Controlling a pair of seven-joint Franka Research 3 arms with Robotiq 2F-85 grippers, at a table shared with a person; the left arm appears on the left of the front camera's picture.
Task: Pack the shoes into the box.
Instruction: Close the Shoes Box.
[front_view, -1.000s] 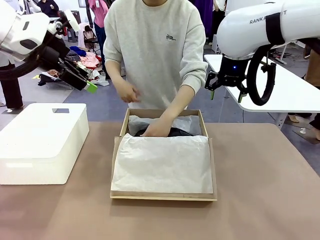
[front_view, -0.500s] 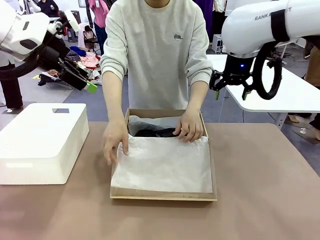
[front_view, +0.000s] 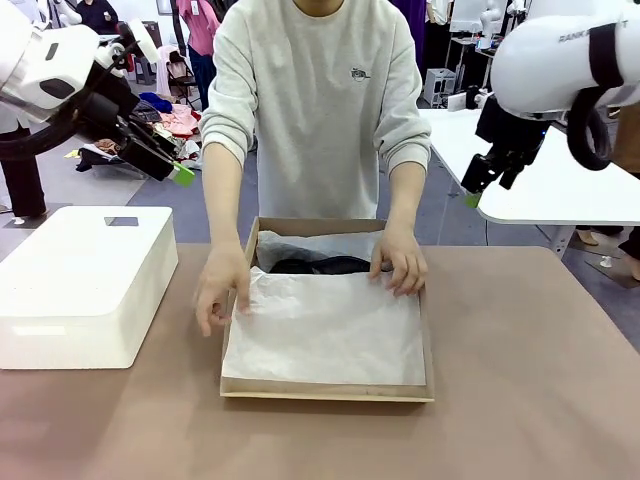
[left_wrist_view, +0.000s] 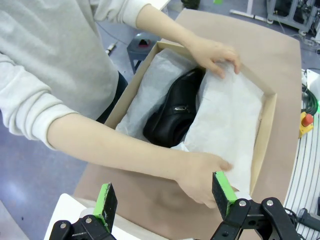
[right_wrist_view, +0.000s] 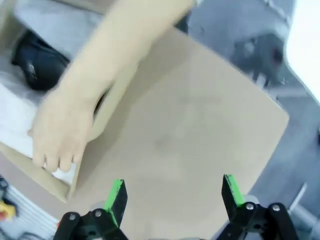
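Observation:
The brown cardboard box (front_view: 328, 392) lies mid-table, white tissue paper (front_view: 325, 330) spread over most of it. At its far end the black shoes (front_view: 320, 265) peek out; the left wrist view shows one glossy shoe (left_wrist_view: 175, 115) in the box (left_wrist_view: 266, 125). A person's hands (front_view: 222, 290) (front_view: 402, 262) rest at the tissue's sides. My left gripper (front_view: 176, 170) hangs open high at the left, beyond the table, its fingers wide (left_wrist_view: 164, 196). My right gripper (front_view: 478, 190) is open, high at the right, above bare table (right_wrist_view: 174, 196) beside the box corner (right_wrist_view: 64, 191).
A white rectangular block (front_view: 85, 280) sits on the table's left side. The person stands at the far edge, arms reaching over the box. A white table (front_view: 570, 185) stands behind at the right. Bare brown tabletop (front_view: 520, 350) lies right of the box.
The person's hand has come out of the box, and both hands now sit at the tissue's sides. My right gripper has swung right and away from the person. The left arm is still.

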